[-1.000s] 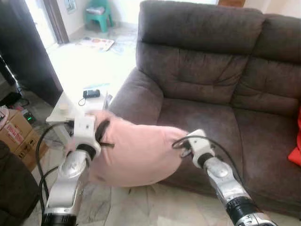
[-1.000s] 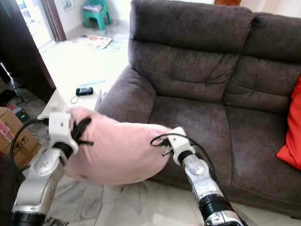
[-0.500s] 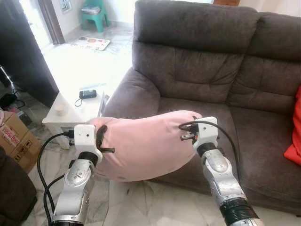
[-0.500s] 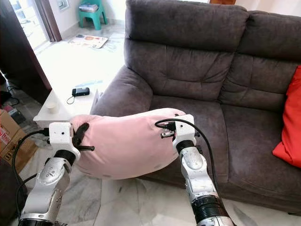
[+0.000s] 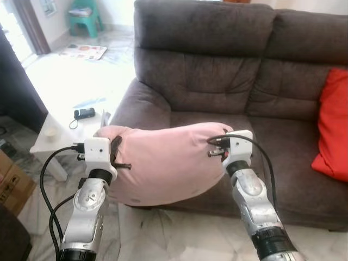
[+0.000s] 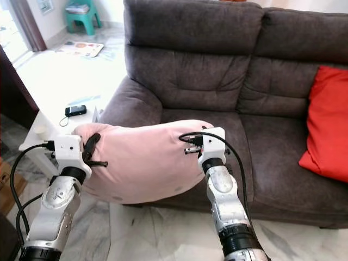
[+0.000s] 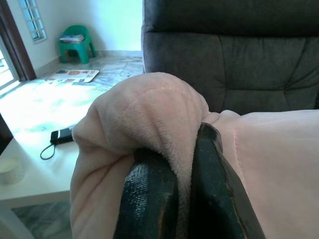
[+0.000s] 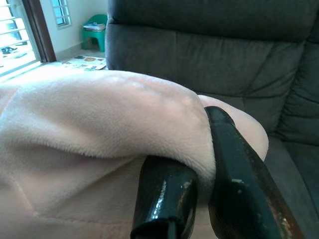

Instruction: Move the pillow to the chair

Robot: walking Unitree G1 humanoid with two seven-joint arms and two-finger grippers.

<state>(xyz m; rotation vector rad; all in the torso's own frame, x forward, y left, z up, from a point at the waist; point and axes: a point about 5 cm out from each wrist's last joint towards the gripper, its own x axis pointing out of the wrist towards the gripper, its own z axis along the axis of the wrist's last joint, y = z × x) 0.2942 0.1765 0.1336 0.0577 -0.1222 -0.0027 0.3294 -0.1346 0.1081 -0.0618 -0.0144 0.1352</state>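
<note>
One item carried: pink pillow (image 5: 163, 163), held in the air between both arms, in front of the sofa's left seat.
Left gripper (image 7: 172, 172): clenched on a fold at the pillow's left end.
Right gripper (image 8: 199, 169): clenched on a fold at the pillow's right end.
Sofa (image 5: 228, 70): dark grey, directly behind the pillow; red cushion (image 5: 331, 128) on its right seat.
Side table (image 5: 51, 128): white, left of the sofa arm, carrying a small black device (image 5: 84, 113).
</note>
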